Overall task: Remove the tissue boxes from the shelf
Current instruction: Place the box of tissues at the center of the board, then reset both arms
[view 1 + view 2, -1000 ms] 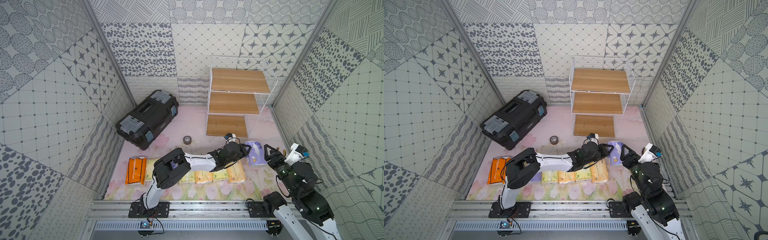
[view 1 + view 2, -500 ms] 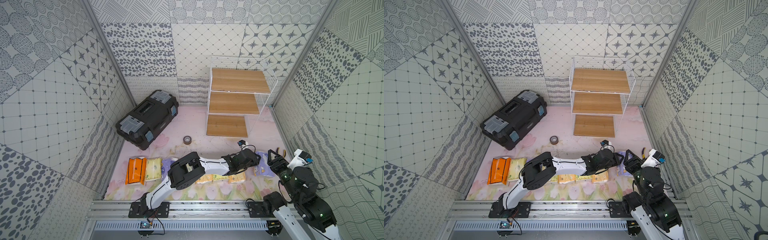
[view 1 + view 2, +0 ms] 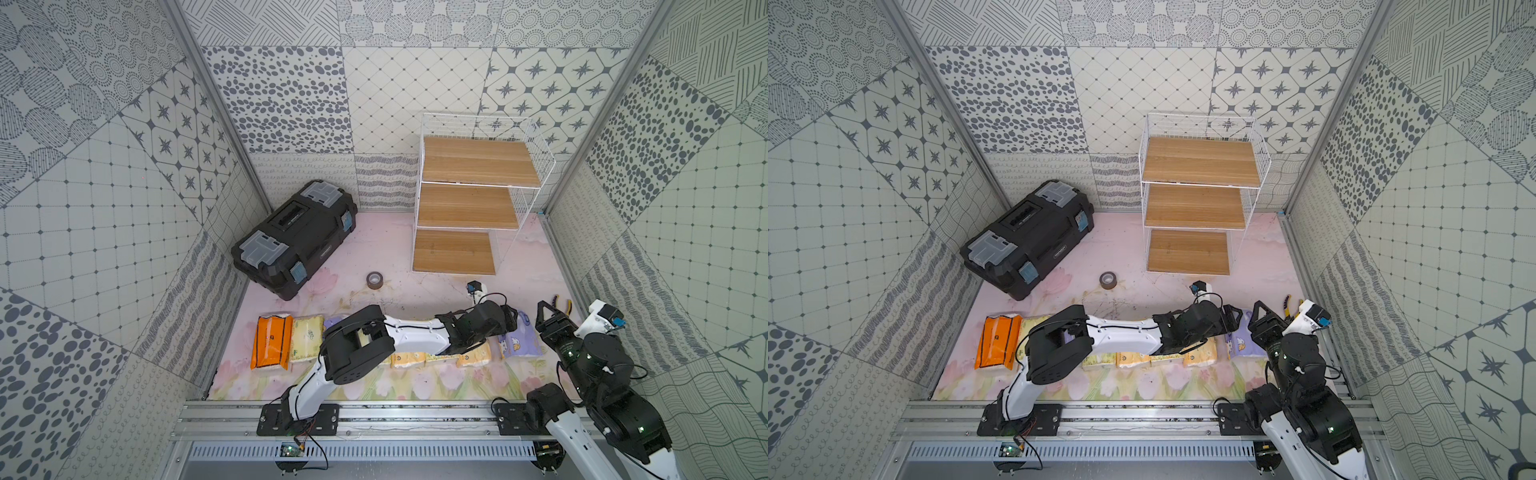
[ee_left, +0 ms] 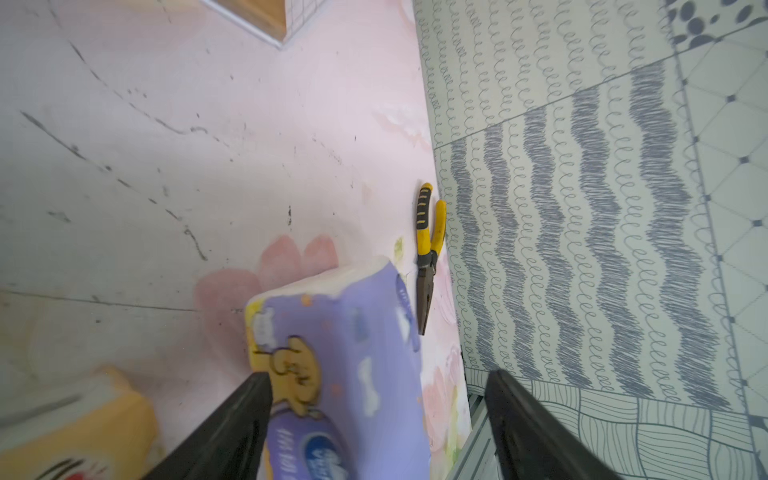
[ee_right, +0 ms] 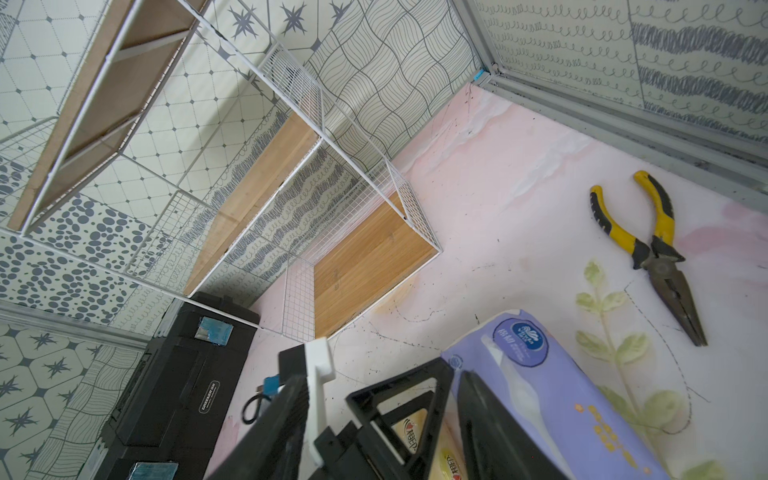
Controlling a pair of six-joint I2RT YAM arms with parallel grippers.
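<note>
Jaws on the left gripper (image 4: pixel 378 376) stand spread astride the purple tissue pack (image 4: pixel 332 332) on the desk (image 4: pixel 166 166); the right gripper (image 3: pixel 549 312) gapes empty nearby.

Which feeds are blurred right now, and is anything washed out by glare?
Left wrist view: the purple tissue pack and the yellow-orange pack are smeared close to the lens, the pliers sharp. Right wrist view: crisp throughout. Both top views: even light, no glare.

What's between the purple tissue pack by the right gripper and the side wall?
Yellow-handled pliers lie there beside the pack, seen in the left wrist view.
</note>
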